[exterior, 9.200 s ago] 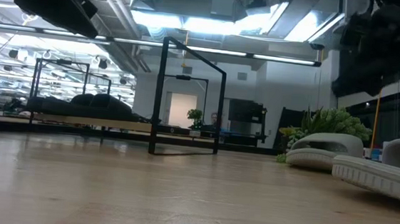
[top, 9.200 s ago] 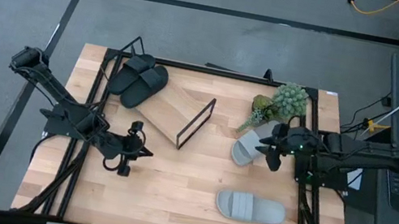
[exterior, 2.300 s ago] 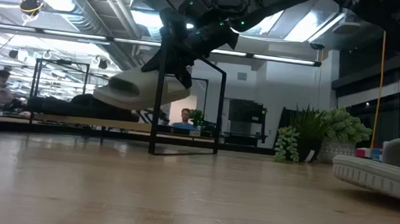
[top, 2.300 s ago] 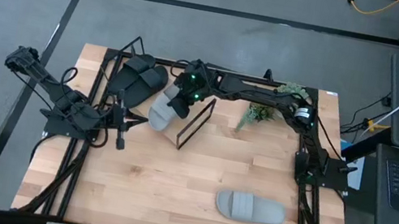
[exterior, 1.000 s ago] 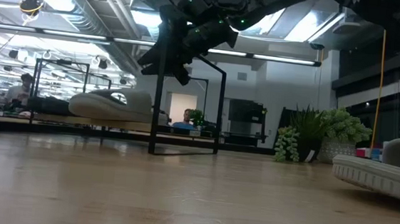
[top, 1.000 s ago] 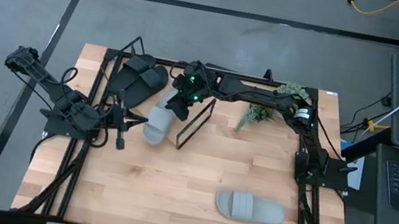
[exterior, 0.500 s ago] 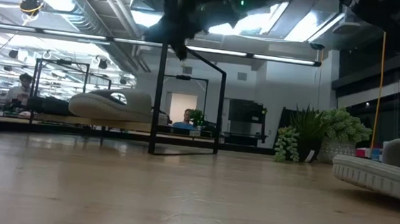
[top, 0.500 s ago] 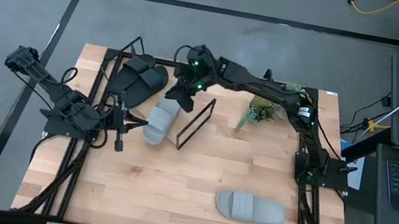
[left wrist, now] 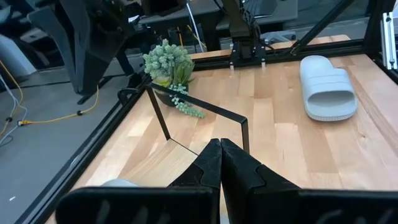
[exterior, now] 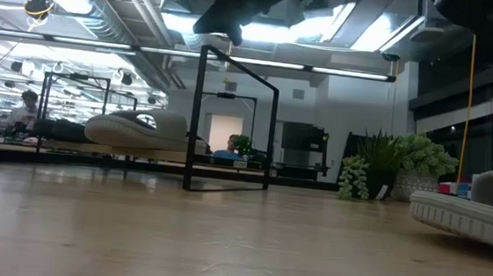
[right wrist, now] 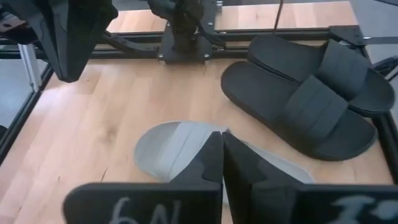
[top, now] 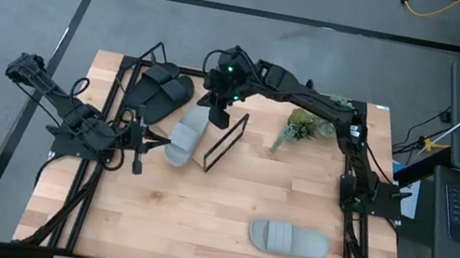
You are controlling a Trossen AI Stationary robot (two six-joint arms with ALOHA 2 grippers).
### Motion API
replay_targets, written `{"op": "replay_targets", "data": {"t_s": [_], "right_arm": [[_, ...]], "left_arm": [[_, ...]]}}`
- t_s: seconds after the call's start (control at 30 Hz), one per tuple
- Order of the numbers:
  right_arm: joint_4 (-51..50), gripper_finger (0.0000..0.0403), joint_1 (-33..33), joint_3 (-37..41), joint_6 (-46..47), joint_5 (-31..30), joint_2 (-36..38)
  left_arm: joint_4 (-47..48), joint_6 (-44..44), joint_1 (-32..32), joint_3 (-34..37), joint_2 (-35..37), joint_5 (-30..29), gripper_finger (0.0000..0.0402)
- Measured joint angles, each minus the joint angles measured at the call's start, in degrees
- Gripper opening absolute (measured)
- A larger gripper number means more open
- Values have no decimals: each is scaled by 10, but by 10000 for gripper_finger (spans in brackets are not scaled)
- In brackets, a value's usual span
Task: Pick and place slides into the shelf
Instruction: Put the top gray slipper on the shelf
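One light grey slide (top: 187, 137) lies sole down on the shelf's wooden plank (top: 205, 117), between the pair of black slides (top: 160, 93) and the wire end loop (top: 227, 141). The right wrist view shows the same grey slide (right wrist: 177, 148) beside the black slides (right wrist: 305, 93). My right gripper (top: 219, 116) hangs shut above the shelf, over the grey slide, touching nothing. A second grey slide (top: 288, 241) rests on the table at the near right. My left gripper (top: 157, 141) waits shut just left of the shelf.
A small potted plant (top: 305, 125) stands right of the shelf near the far edge. A black frame (top: 347, 216) runs around the tabletop. Bare wood spreads across the table's middle and near left. People show in the room behind in the low view.
My right gripper has risen from the grey slide on the shelf and drawn a little toward the far edge, and its fingers have come together. The grey slide has been moved from beside the plant onto the plank.
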State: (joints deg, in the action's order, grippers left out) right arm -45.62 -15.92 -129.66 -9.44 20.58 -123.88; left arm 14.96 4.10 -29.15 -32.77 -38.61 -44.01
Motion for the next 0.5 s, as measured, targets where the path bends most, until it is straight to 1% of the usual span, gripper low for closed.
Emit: {"op": "replay_targets", "data": {"t_s": [0.2, 0.27, 0.37, 0.5], "right_arm": [[20, 3, 10, 6, -1, -1, 1], [48, 3, 18, 24, -1, 0, 3], [119, 3, 30, 82, 2, 1, 9], [287, 2, 39, 192, 22, 20, 30]], "left_arm": [[3, 0, 0, 0, 0, 0, 0], [8, 0, 0, 0, 0, 0, 0], [17, 1, 0, 0, 0, -2, 0], [23, 16, 0, 1, 0, -3, 0]]}}
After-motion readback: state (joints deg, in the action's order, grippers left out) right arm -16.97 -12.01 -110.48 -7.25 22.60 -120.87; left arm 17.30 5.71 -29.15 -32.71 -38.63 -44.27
